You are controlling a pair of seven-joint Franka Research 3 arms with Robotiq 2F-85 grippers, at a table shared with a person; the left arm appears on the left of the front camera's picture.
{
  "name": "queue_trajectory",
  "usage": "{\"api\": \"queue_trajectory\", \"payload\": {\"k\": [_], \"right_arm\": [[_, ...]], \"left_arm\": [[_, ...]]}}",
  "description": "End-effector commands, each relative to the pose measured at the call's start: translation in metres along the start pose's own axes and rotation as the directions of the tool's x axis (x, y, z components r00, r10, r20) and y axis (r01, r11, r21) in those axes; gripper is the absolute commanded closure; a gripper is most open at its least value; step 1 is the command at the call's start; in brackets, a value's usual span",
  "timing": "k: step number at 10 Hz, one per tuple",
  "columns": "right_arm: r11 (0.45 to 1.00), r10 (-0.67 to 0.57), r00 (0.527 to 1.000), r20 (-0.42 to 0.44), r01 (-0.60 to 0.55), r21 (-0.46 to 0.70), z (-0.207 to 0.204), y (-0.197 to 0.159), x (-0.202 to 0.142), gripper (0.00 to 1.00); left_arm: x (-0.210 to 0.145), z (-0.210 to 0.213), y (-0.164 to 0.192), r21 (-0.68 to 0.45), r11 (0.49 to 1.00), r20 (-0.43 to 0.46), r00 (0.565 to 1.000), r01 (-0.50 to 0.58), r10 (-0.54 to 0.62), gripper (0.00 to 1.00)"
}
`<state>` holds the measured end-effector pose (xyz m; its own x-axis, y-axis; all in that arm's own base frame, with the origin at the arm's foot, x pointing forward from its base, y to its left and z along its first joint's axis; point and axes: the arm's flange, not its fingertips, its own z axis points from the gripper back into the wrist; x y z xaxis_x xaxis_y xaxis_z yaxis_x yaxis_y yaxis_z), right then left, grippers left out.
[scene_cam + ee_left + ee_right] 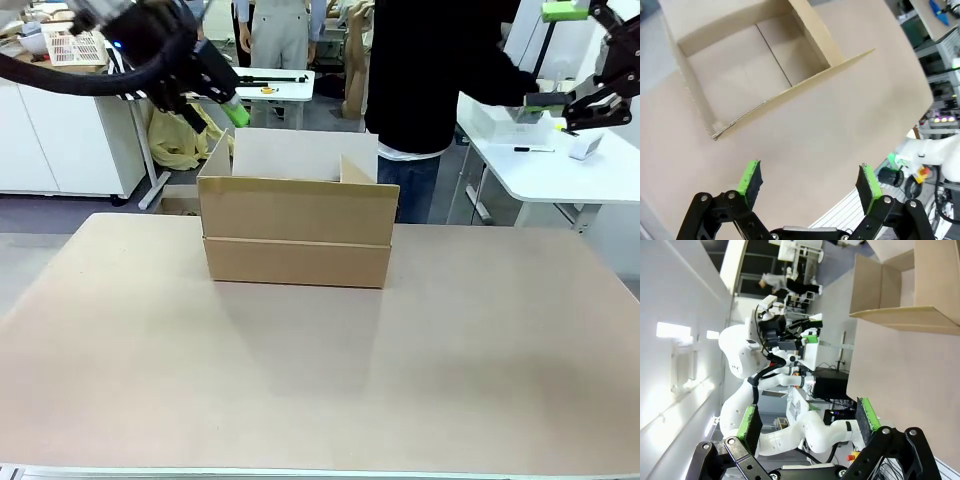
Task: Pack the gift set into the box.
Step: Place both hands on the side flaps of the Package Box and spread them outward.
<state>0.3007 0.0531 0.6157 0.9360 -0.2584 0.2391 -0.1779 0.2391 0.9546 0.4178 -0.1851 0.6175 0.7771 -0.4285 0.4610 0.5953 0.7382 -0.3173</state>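
The left claw (809, 180) hung with its green pads spread wide and nothing between them. Ahead of it and lower down, past a strip of bare tan worktop (320, 380), sat the large brown corrugated cardboard box (740, 65). Its top flaps stood up. From this claw's own camera the floor of the box was plain cardboard with a seam down the middle, and nothing lay in it. From the front, the claw seemed in line with the box's far left corner, but it hovered high over the worktop on the near side of the box, clear of it.

Behind the box, on the far side from both claws, stood a person in a black top (430, 70), leaning away and reaching one sleeve towards a white side table (540, 170).

The right claw (556, 56) was raised high by the right of the main worktop, well apart from the box, which sat off at the edge of its wrist view. Its pads were spread too, and nothing sat between them. The person's hand was well behind it, only in line with its lower pad; I could not tell what the hand was reaching for.

By my reading the task had barely begun. The box was open and ready, but nothing was packed, so fetching the gift set and lowering it in were both left to do.
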Motion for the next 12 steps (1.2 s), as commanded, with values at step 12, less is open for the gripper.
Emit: {"api": "queue_trajectory", "payload": {"k": [12], "right_arm": [[0.999, 0.023, 1.0, 0.002, -0.023, 0.028, -0.003, 0.0, 0.002, 0.0]], "left_arm": [[0.067, -0.131, 0.132, 0.594, 0.734, -0.027, 0.904, -0.329, 0.427, 0.0]]}}
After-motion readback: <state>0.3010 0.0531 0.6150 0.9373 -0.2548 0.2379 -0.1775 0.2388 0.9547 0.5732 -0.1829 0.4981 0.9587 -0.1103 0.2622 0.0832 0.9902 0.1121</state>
